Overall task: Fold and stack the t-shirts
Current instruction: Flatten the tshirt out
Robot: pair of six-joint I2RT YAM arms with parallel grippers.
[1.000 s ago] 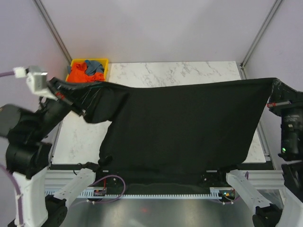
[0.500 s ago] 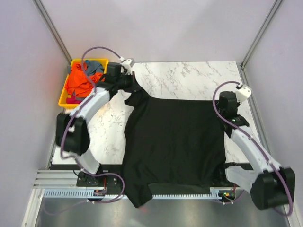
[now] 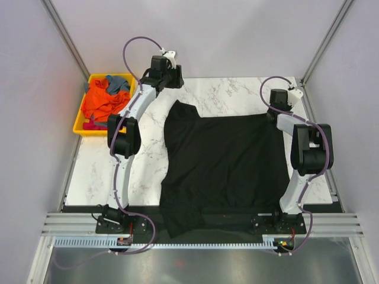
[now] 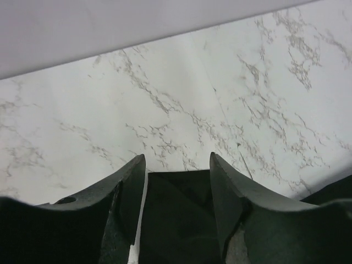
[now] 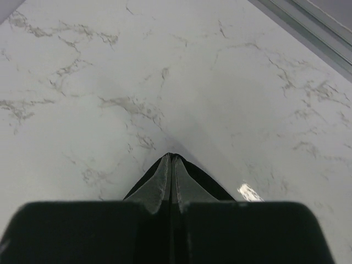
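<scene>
**Inspector A:** Where do we record the black t-shirt (image 3: 225,160)?

**Inspector B:** We find it spread flat on the marble table (image 3: 106,171), towards the right half. Its near hem hangs over the metal rail (image 3: 71,223) at the front edge. One part droops lower at the near left.

**Inspector A:** And the tools?

**Inspector B:** The left gripper (image 4: 177,160) sits at the shirt's far left corner. Its fingers stand apart, and we see black cloth lying low in the gap, with neither finger pressing on it. The right gripper (image 5: 171,157) is at the far right corner, fingers pressed together. Black cloth shows on both sides of the tips, so we note it as clamped on that corner.

**Inspector A:** Surroundings and obstructions?

**Inspector B:** We note a yellow tray (image 3: 77,124) on the table's far left corner, well apart from the black shirt. It holds a crumpled orange t-shirt (image 3: 99,104) and a grey-blue t-shirt (image 3: 118,84). The left arm (image 3: 121,139) runs up the bare marble between the tray and the black shirt. The right arm (image 3: 308,151) stands along the shirt's right edge. A purple cable (image 3: 127,50) loops above the left wrist
</scene>
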